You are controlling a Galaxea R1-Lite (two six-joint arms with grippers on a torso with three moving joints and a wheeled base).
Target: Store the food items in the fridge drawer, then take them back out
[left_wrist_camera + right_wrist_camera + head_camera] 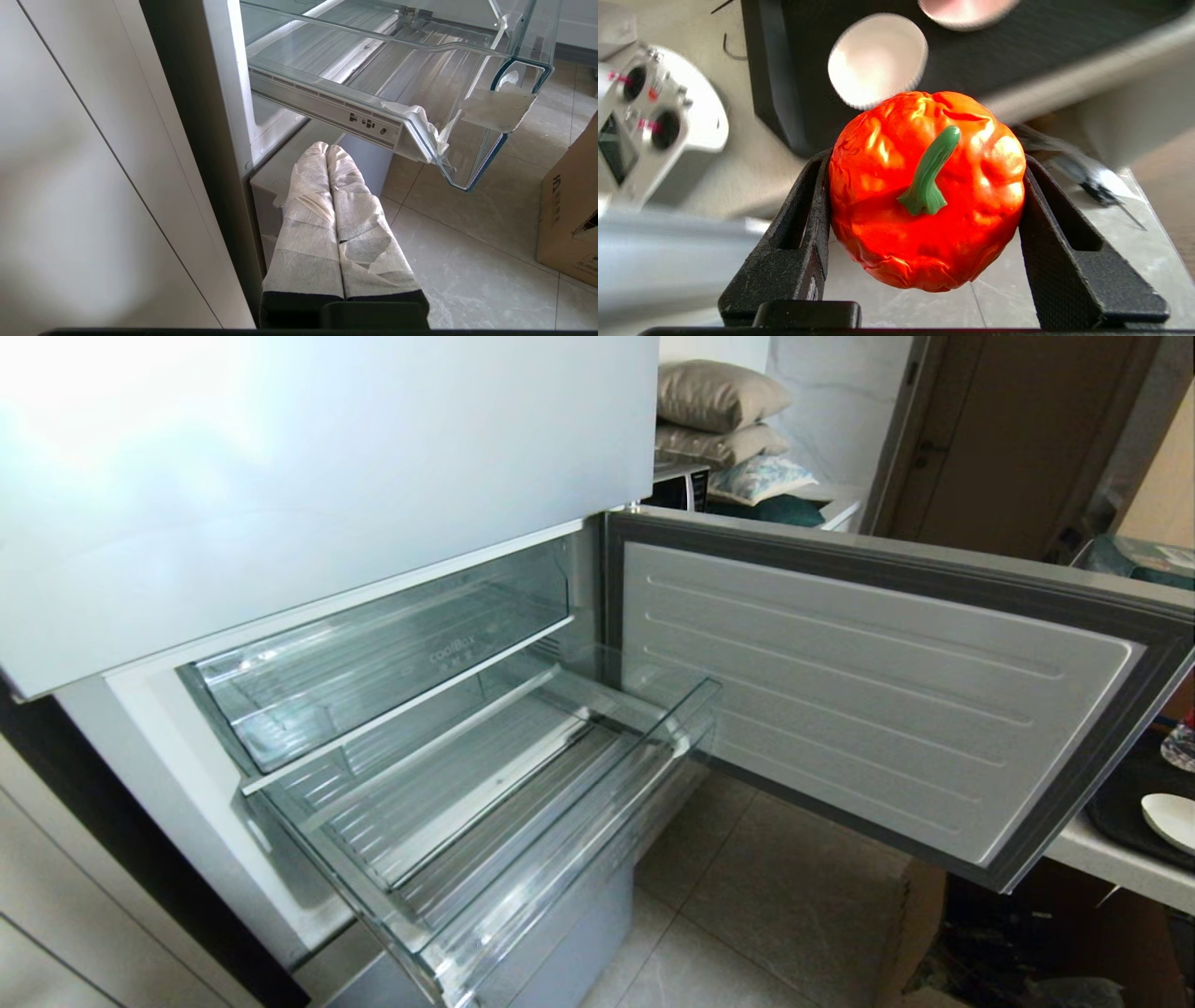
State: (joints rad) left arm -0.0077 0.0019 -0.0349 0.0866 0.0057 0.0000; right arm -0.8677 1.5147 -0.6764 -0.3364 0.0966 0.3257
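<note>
The food item, a lumpy orange-red fruit with a short green stem, sits between the black fingers of my right gripper, which is shut on it above a pale counter. The fridge drawer is pulled out of the fridge, transparent, with a ribbed floor and nothing in it; the left wrist view shows its side rail. My left gripper, fingers wrapped in white tape, hangs shut and holding nothing low beside the fridge's bottom corner. Neither arm shows in the head view.
Above the drawer a clear lettered bin is pushed in. The compartment door stands swung open to the right. A black tray with white dishes and a grey remote control lie below the fruit. A cardboard box stands on the tiled floor.
</note>
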